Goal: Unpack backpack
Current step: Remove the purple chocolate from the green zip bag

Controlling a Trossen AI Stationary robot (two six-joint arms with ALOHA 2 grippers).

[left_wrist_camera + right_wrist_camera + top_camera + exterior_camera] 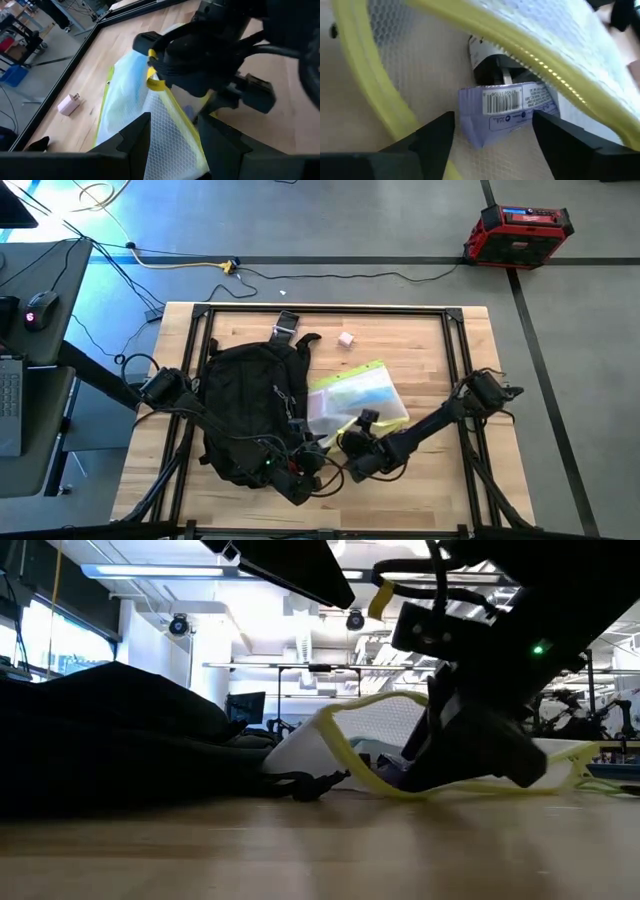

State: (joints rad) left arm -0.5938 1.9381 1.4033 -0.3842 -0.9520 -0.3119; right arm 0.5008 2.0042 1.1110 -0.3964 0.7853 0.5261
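Your black backpack [250,410] lies on the wooden table [440,370], left of centre, its straps and buckle pointing to 12 o'clock. In the low view it is the dark mound [110,740] filling the left side.

At about 3 o'clock of the backpack, touching its side, lies a translucent mesh pouch with neon-yellow trim [355,400]. A small pink block [346,339] sits apart at 12 o'clock of the pouch, near the table's far edge; the left wrist view shows it [69,104] beside the pouch [150,115].

Your right gripper [350,442] is low at the pouch's 6 o'clock corner, right against the mesh. In the right wrist view its fingers [432,137] stand apart with a wide gap, either side of a purple packet with a barcode label [507,112] that lies inside the pouch [420,65]. They have hold of nothing that you can see.

Your left gripper [300,470] is at the backpack's 5 o'clock corner, close to the right one. Its fingers [132,142] are spread, the pouch's mesh showing in the gap; no grip visible.

In the low view the right arm's dark wrist [480,730] comes down onto the yellow-trimmed pouch [370,740].

On the floor at 1 o'clock beyond the table stands a red and black case [518,232].
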